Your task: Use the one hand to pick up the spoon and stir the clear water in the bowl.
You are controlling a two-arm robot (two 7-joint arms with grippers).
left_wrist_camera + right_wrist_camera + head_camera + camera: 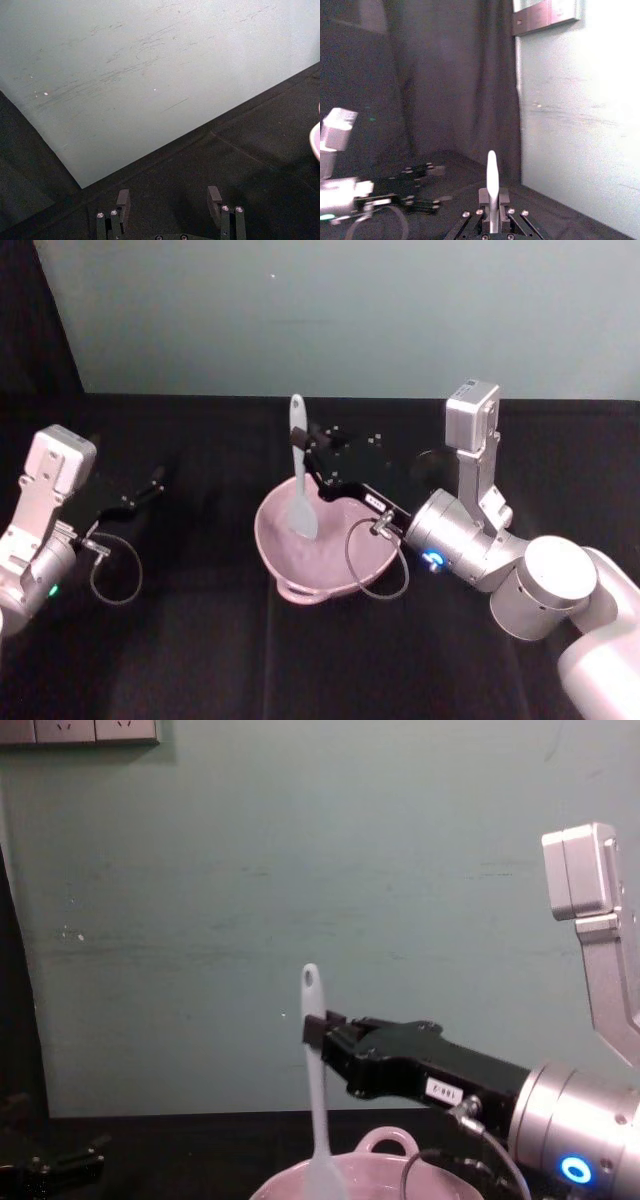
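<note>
Pinching the white spoon [299,490] by its handle, the right tool [308,456] holds it upright at mid-frame, holed tip up and paddle head down inside the pink bowl [268,540], while the left tool [150,484] sits spread at far left.

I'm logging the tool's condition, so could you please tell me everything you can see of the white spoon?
The spoon is white and plastic-looking, with a long thin handle, an oval hole at its tip and a flat, wide paddle head. It stands nearly upright, tip up, with the head down inside the pink bowl. The right claw is shut on the upper handle, just below the hole. Whether the head touches the bowl's bottom cannot be told.
</note>
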